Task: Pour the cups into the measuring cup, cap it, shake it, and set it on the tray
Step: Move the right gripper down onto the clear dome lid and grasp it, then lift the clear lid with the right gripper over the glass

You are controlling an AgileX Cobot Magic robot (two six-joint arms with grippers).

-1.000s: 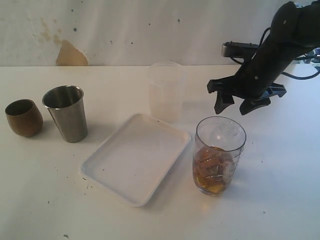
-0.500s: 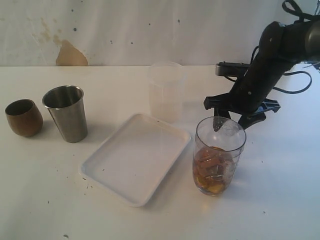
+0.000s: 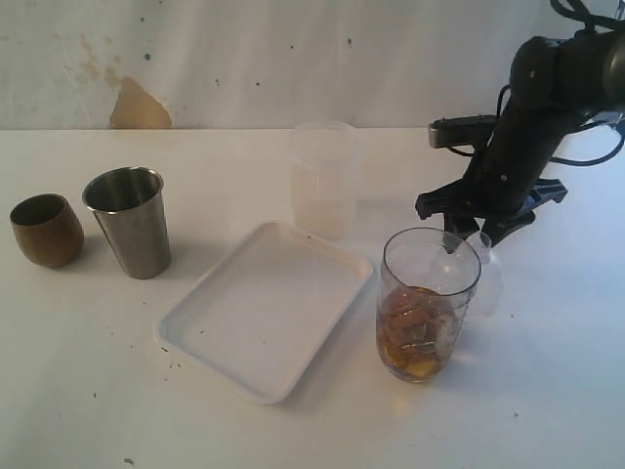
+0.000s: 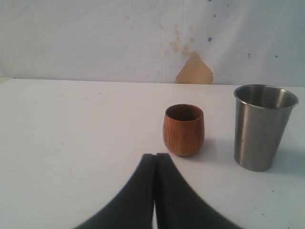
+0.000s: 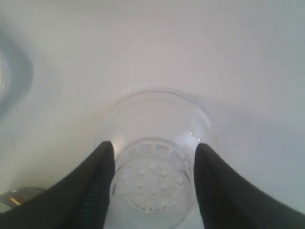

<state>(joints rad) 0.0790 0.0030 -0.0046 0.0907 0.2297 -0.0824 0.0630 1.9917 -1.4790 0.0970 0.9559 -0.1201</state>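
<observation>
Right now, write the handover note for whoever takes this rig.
Left gripper: shut, empty, facing the wooden cup and the steel tumbler.
Right gripper: closed on the cap, just beyond the measuring cup in the exterior view.
Done: the measuring cup holds brown contents; both cups stand upright, left of the tray.
Left: fit the cap, shake the measuring cup, set it on the tray.

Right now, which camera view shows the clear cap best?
The right wrist view: the cap is large and close, its dotted neck inside the right gripper. The exterior view shows it faintly, partly behind the measuring cup. The left wrist view misses it.
</observation>
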